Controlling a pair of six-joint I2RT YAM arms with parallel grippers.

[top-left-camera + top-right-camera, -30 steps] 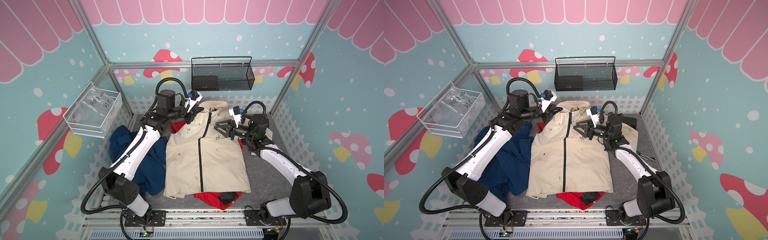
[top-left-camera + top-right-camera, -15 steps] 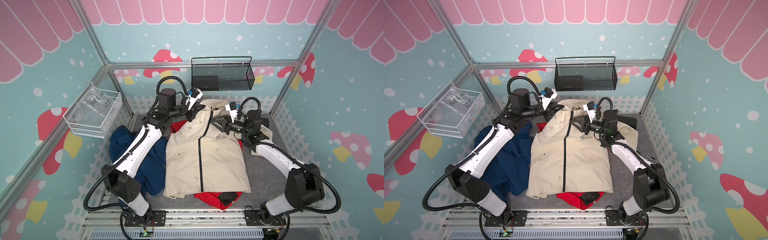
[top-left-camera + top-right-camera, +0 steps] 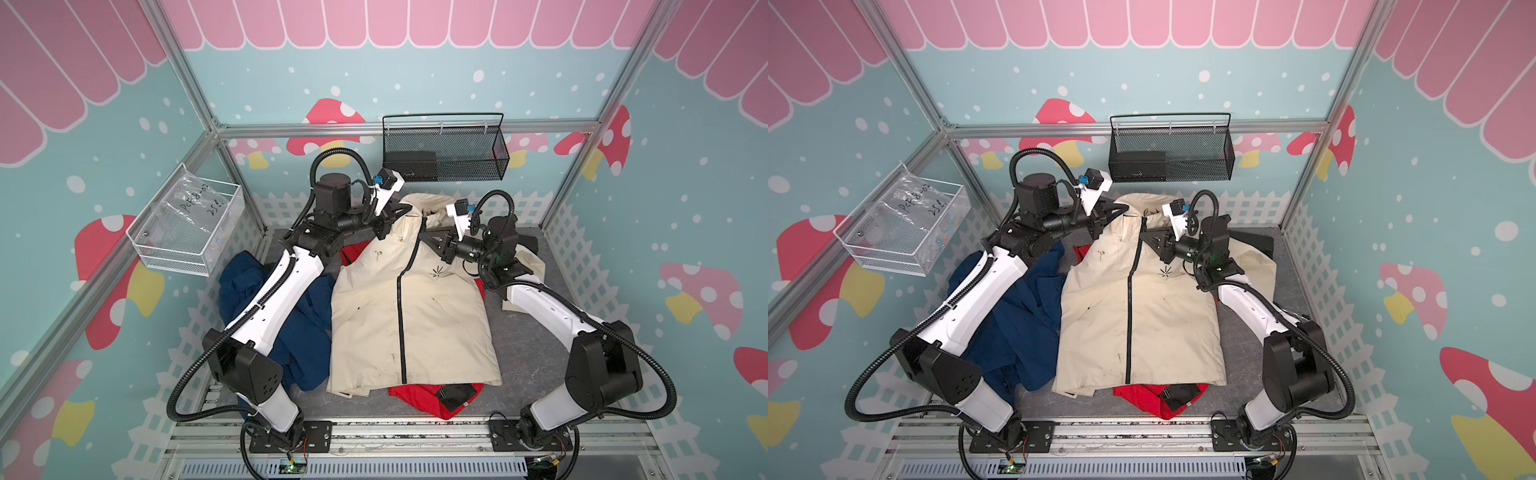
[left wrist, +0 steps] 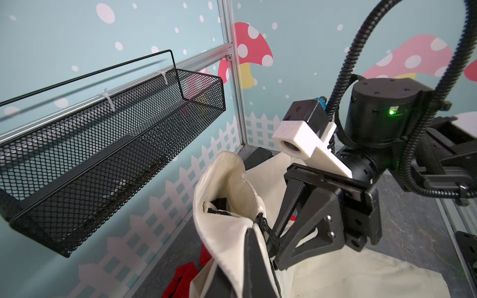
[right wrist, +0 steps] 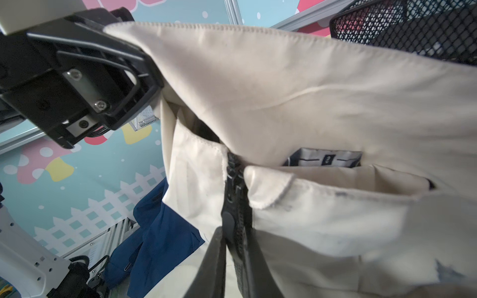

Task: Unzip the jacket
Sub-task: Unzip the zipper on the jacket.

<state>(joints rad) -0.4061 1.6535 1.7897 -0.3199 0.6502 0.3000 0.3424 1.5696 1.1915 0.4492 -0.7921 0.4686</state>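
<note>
The cream jacket (image 3: 415,316) lay front-up on the desk (image 3: 532,345), not yet unzipped. The left hand (image 3: 405,208) clamped the collar (image 5: 258,64). The right hand (image 5: 236,247) pinched the zipper pull (image 5: 227,219) at the neck — next, probably a steady draw toward the hem.

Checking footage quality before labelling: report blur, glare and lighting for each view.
Both top views: sharp, evenly lit, only soft shadows beside the jacket. Left wrist view: mesh basket crisp, no glare. Right wrist view: zipper and right claw blurred, too near the lens.
</note>
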